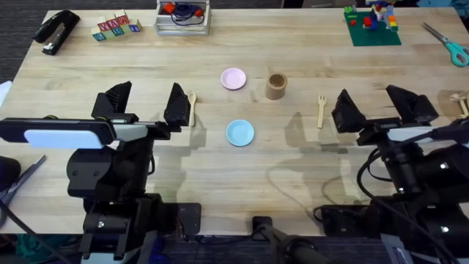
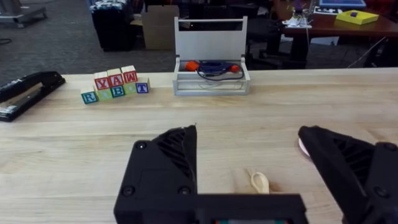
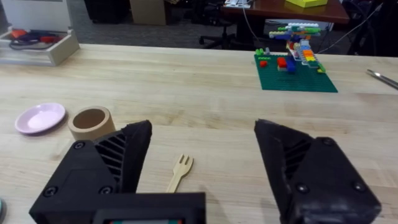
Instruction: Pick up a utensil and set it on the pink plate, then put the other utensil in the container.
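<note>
The utensil (image 1: 192, 107), a small pale wooden piece, lies flat on the counter (image 1: 293, 183) left of centre, just beside the right finger of the left gripper (image 1: 146, 103). In the left wrist view its rounded head (image 2: 259, 182) shows between that gripper's two black fingers, which stand wide apart and hold nothing.

The pink plate (image 1: 234, 78) sits bare farther back and to the right of the utensil, well apart from it. Just to the right of the plate stands the container (image 1: 276, 86), a tan cylinder, upright with its mouth open; the right wrist view shows the two side by side, the plate (image 3: 40, 117) close to the container (image 3: 91, 122) but not touching.

The other utensil (image 1: 321, 110), a wooden fork, lies right of the container, tines pointing to the far side, just left of the right gripper (image 1: 377, 106). In the right wrist view the fork (image 3: 180, 172) lies between this gripper's fingers, which are also spread wide and empty.

A light-blue plate (image 1: 239, 133) rests nearer, in the middle of the counter between the two arms.
</note>
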